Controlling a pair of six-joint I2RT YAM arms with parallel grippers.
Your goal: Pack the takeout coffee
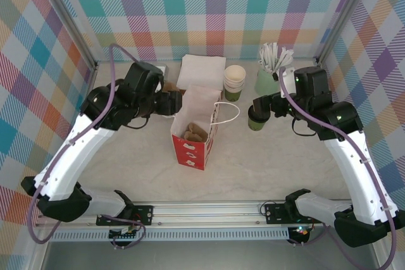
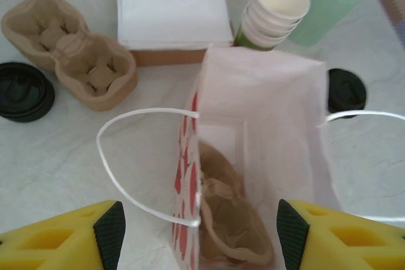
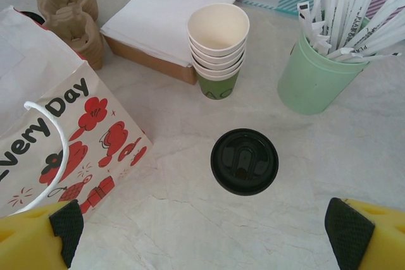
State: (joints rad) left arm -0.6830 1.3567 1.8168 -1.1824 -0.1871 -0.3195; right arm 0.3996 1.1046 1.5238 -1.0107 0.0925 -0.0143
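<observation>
My right tool [image 3: 207, 227], jaws wide and empty, hangs over the upright lidded coffee [image 1: 256, 122] on the table right of the bag [image 1: 190, 151], nearer than my left tool [image 2: 200, 231], parted astride the bag's mouth.

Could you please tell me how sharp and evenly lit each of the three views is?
Top external: even, soft light, sharp, faint shadows beside the paper bag. Left wrist: softer focus, the bag's white inside washed out, its own fingers slightly blurred. Right wrist: crisp on the takeout coffee, a dull sheen on top.
</observation>
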